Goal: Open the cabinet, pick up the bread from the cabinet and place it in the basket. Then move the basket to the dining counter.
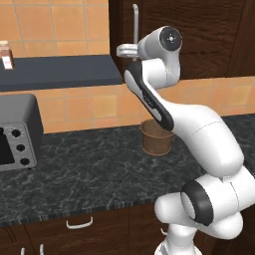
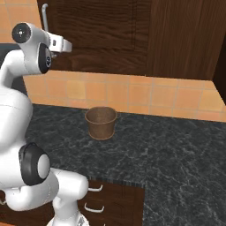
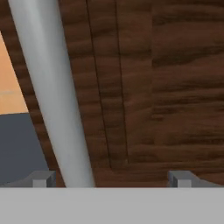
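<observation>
End effector (image 3: 111, 178) raised to the cabinet (image 1: 199, 35), jaws spread as wide as they go, nothing held. In the hand view the silver bar handle (image 3: 52, 92) runs steeply between the two fingertips (image 3: 41, 178), much nearer the left tip than the right. Judged reason for the pose: the wide jaws straddle the bar so they can close on it and pull the door. The bar sits off-centre, so a small sideways correction may be wanted before closing.

Cabinet door shut; the bread is not seen, presumably behind the door.

Basket (image 2: 101, 122) stands upright on the dark speckled tabletop (image 2: 167, 150), near the tiled back wall, below the cabinet and a little to the side. It looks empty. Placement suits the task: a short drop from the cabinet opening to the basket mouth.

Toaster oven (image 1: 15, 132) at the far left of the tabletop, well apart from the basket. A small packet (image 1: 6, 55) sits on the dark shelf (image 1: 60, 72) at upper left.

Writing: none legible. The packet is too small to read; toaster oven knobs carry no visible markings.
</observation>
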